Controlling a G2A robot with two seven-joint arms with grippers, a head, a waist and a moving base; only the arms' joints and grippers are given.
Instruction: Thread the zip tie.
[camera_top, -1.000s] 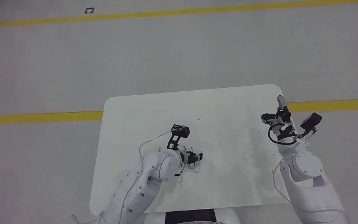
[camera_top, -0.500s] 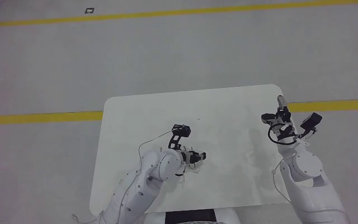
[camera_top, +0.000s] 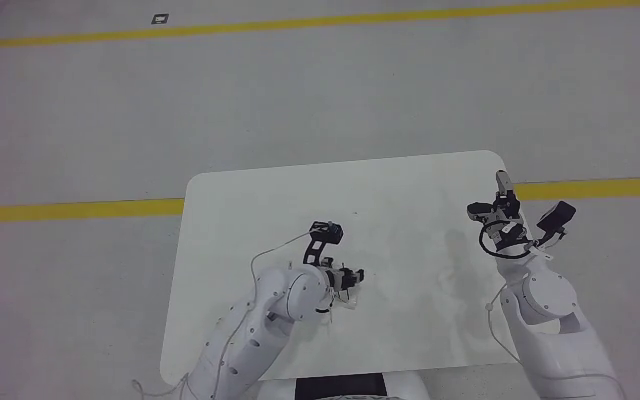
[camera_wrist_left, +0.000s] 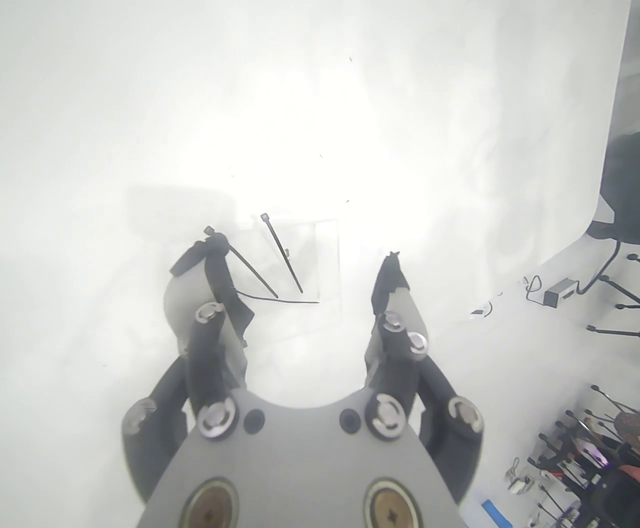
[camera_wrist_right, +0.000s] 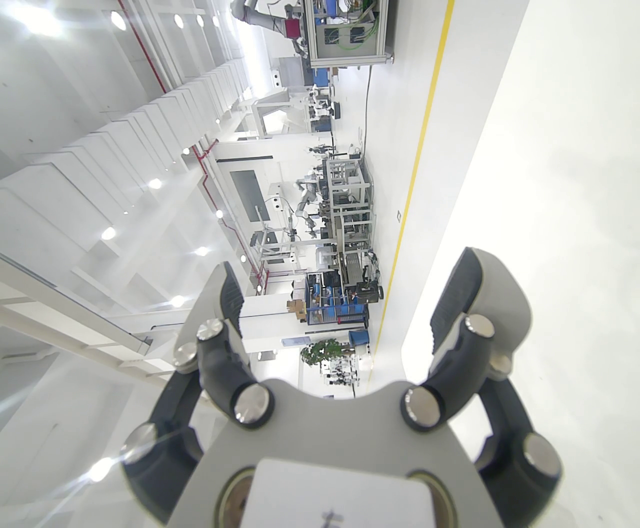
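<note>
Wide-open left claw (camera_wrist_left: 304, 250) is probably best lowered squarely onto one zip tie (camera_wrist_left: 283, 254), right claw (camera_wrist_right: 347, 262) parked open at the tabletop's (camera_top: 400, 190) 3 o'clock edge.

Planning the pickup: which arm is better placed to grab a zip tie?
Left. The left hand is open with the zip ties just ahead on the table; the right hand is at the table's edge, facing the room.

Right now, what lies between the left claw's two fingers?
In the left wrist view: black zip ties on a clear sheet, below the open left claw, nearer one finger.
</note>
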